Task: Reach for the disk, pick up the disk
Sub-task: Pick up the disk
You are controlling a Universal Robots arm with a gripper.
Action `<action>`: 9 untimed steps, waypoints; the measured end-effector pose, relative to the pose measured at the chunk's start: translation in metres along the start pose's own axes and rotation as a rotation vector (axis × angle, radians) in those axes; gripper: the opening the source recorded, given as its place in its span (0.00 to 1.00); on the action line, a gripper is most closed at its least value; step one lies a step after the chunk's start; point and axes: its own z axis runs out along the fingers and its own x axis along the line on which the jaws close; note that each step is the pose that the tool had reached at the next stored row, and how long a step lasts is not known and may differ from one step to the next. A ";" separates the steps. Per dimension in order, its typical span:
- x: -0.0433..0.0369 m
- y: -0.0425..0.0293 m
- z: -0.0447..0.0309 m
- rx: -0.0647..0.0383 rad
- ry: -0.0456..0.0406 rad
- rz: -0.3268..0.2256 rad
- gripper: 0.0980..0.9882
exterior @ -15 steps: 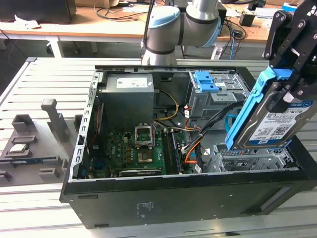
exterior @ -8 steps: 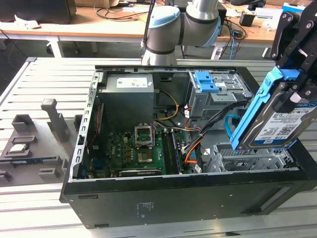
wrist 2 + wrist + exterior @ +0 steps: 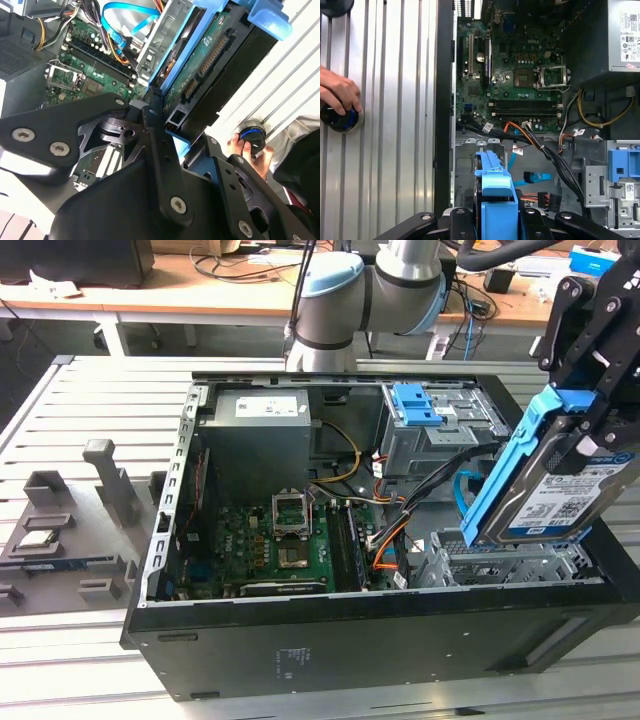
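Black angular gripper (image 3: 590, 440) pinched on disk (image 3: 560, 495): rectangular silver metal drive, blue plastic bracket, held tilted above open black computer case (image 3: 330, 640), at 3 o'clock from green motherboard (image 3: 270, 540). Hand (image 3: 337, 92) seen resting on round black knob (image 3: 340, 117) on ribbed metal table (image 3: 395, 150).

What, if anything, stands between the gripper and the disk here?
Nothing: the gripper is shut on the disk, holding it tilted above the drive cage of the open computer case.
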 end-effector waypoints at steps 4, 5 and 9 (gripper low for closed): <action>-0.0084 0.0014 0.0057 0.000 -0.0001 0.000 0.30; -0.0085 0.0015 0.0062 0.000 0.0000 0.000 0.30; -0.0086 0.0015 0.0062 0.000 0.0001 0.000 0.30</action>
